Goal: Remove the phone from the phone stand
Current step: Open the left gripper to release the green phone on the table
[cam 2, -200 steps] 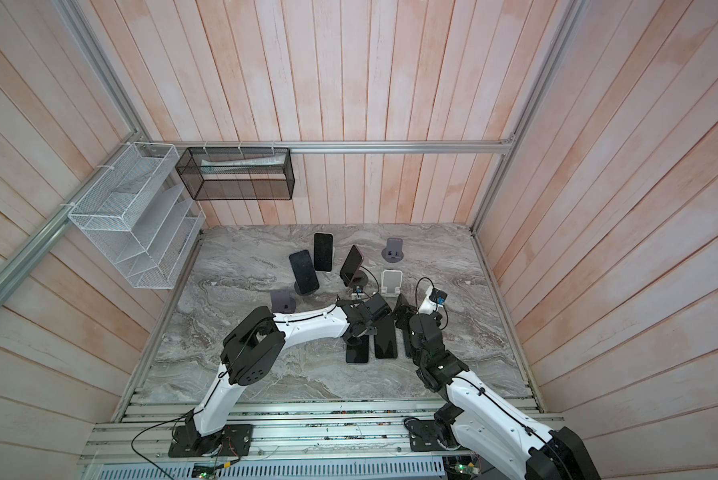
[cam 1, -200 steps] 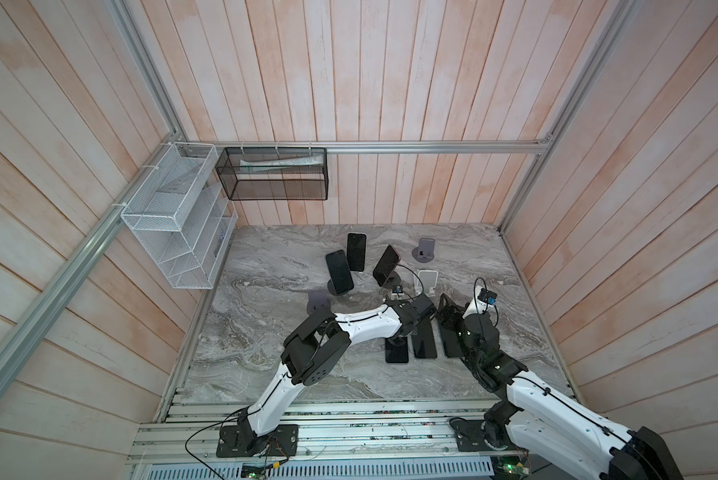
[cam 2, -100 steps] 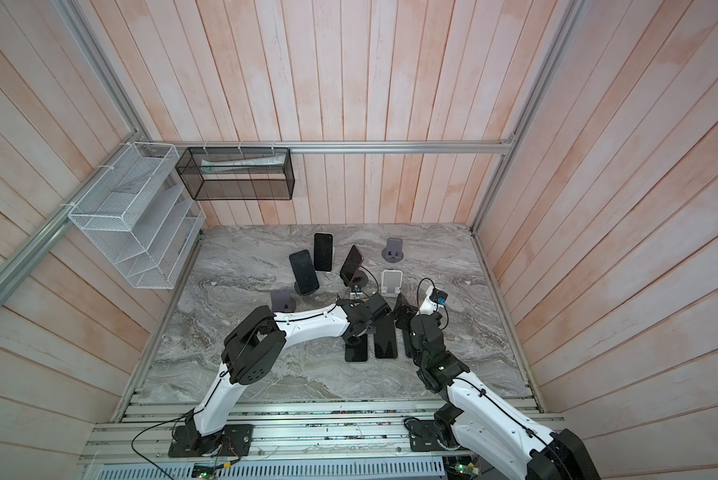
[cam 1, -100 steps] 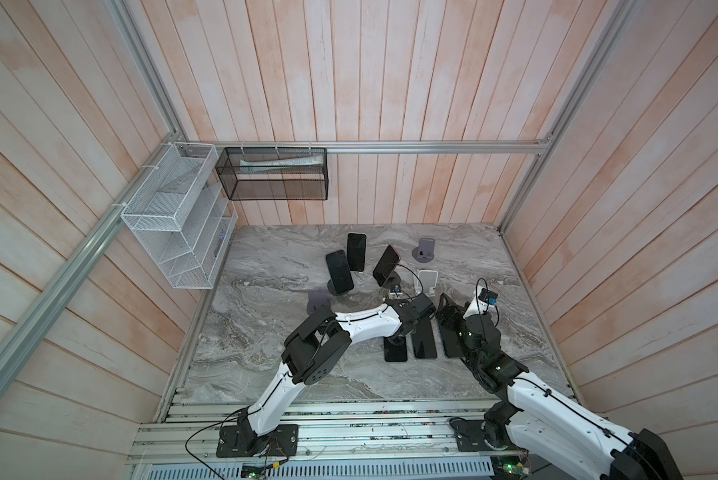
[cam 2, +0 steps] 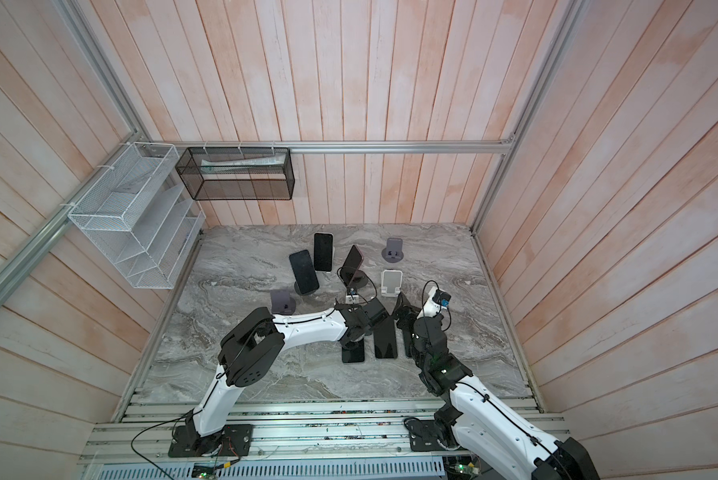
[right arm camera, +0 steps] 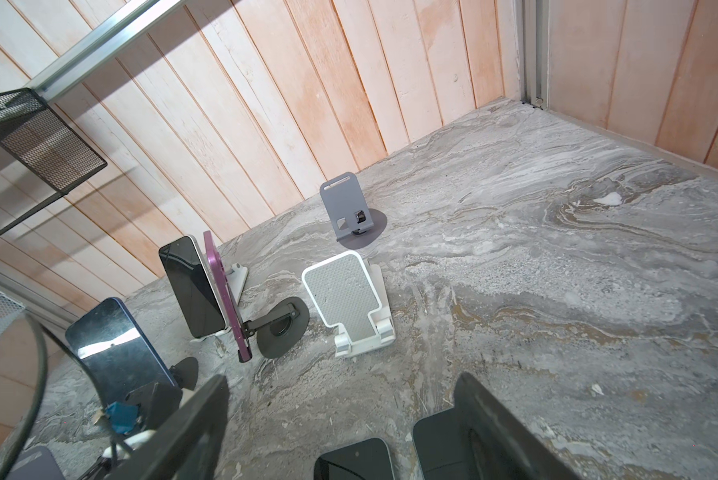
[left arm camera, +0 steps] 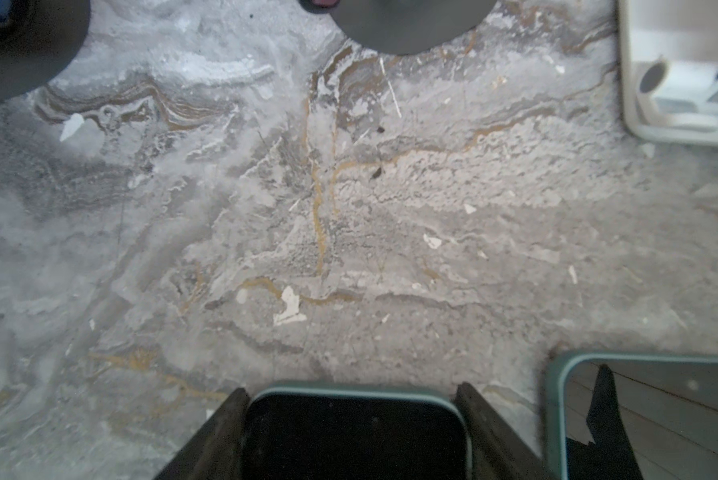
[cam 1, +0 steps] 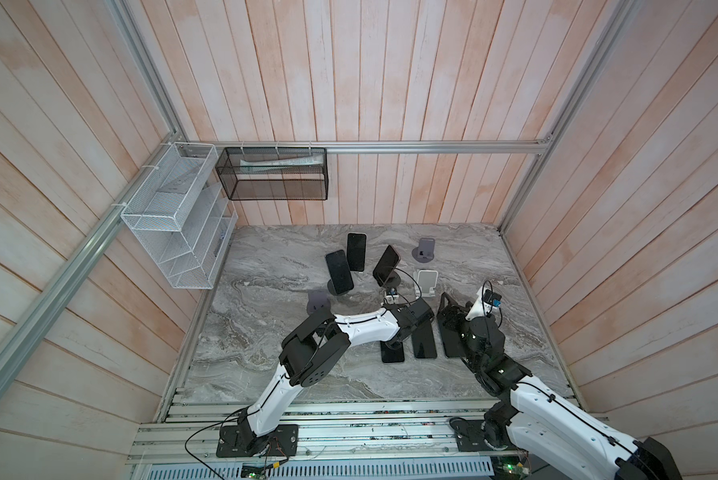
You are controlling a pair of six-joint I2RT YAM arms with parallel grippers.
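Little has shifted: left gripper [left arm camera: 351,388], jaws wide, still pinches the phone [left arm camera: 353,436] flat on the table [left arm camera: 349,208]; right gripper [right arm camera: 340,378], jaws wide, holds nothing. Release seems due.

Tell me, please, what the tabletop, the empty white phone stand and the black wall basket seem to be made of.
The tabletop: stone or marble-look laminate, matte; grey swirling veins, ochre streaks. The white phone stand: probably moulded plastic, satin, dotted grey pad. The black wall basket: coated metal mesh, open grid.
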